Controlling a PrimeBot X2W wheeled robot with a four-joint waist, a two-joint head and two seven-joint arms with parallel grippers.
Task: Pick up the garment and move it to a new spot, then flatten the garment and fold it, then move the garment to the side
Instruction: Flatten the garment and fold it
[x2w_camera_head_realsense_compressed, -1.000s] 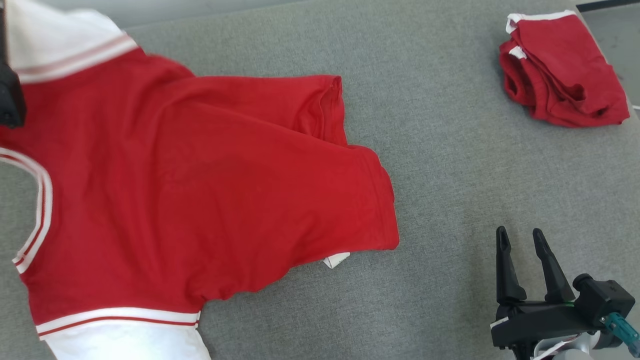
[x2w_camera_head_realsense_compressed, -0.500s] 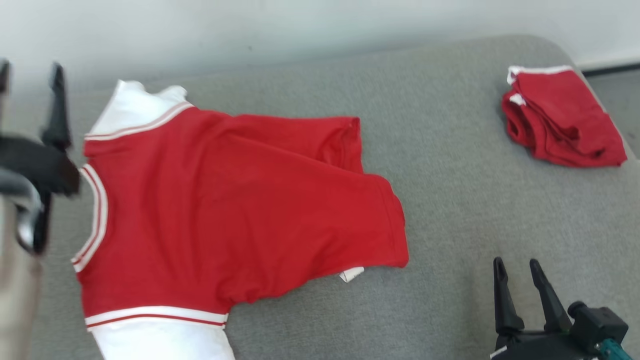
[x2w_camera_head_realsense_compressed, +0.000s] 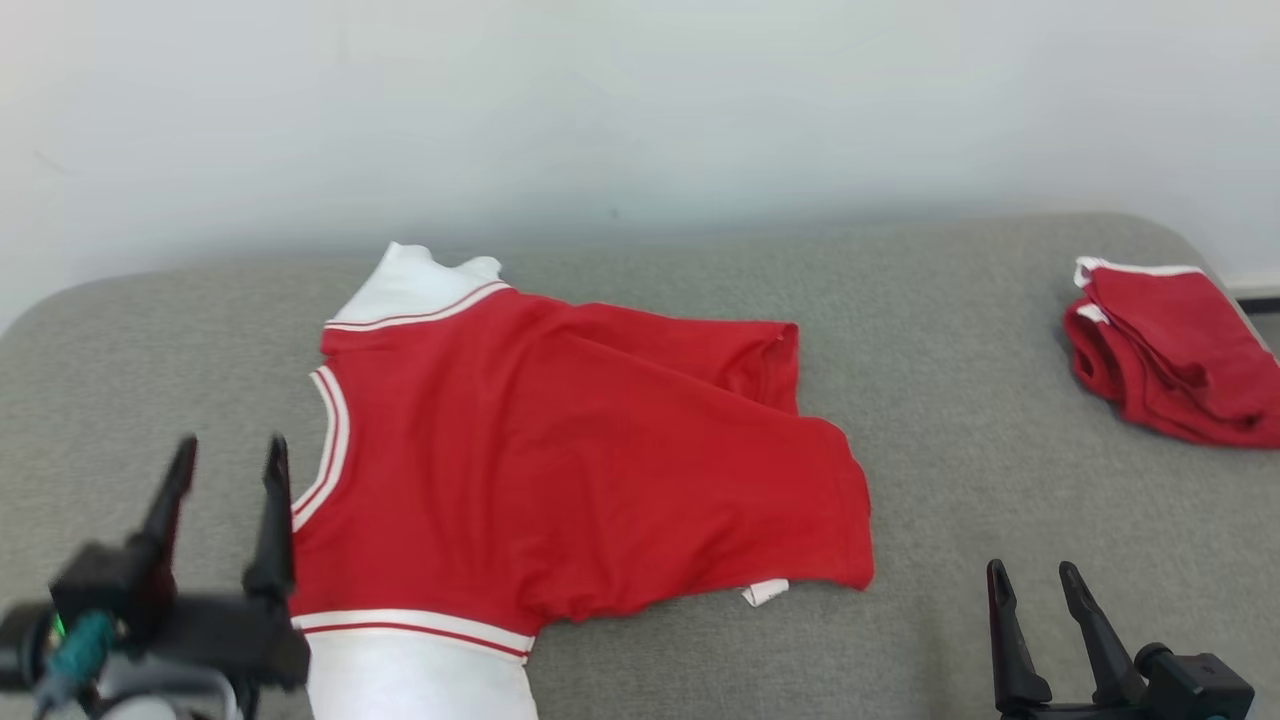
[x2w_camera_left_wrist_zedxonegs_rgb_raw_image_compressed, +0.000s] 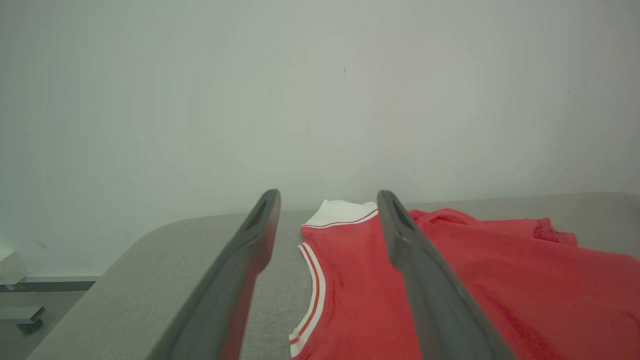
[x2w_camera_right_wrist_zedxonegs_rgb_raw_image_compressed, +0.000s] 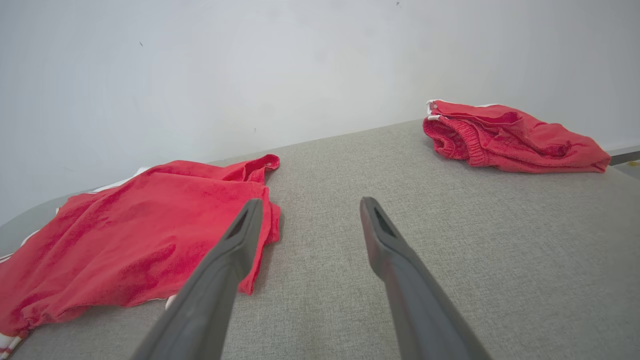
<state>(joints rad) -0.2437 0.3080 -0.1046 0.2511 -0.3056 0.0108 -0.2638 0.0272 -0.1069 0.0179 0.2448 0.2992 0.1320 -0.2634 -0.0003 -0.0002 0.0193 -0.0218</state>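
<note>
Red garment (x2w_camera_head_realsense_compressed: 560, 470) on the grey surface (x2w_camera_head_realsense_compressed: 950, 420), left tool (x2w_camera_head_realsense_compressed: 231, 448) and right tool (x2w_camera_head_realsense_compressed: 1031, 570) near it (both wide, empty).

The left gripper (x2w_camera_head_realsense_compressed: 230, 450) has two long, black, tapering fingers (x2w_camera_head_realsense_compressed: 272, 530) on a blocky black body. A teal connector (x2w_camera_head_realsense_compressed: 78, 645) and a small green light (x2w_camera_head_realsense_compressed: 58, 628) sit on it, above a pale silvery-grey housing (x2w_camera_head_realsense_compressed: 150, 690). The right gripper (x2w_camera_head_realsense_compressed: 1030, 572) has matching pointed fingers and a rounded black knob (x2w_camera_head_realsense_compressed: 1152, 660). Seen from the wrists, the fingers are matte dark grey, each with a narrow slot near the tip.
</note>
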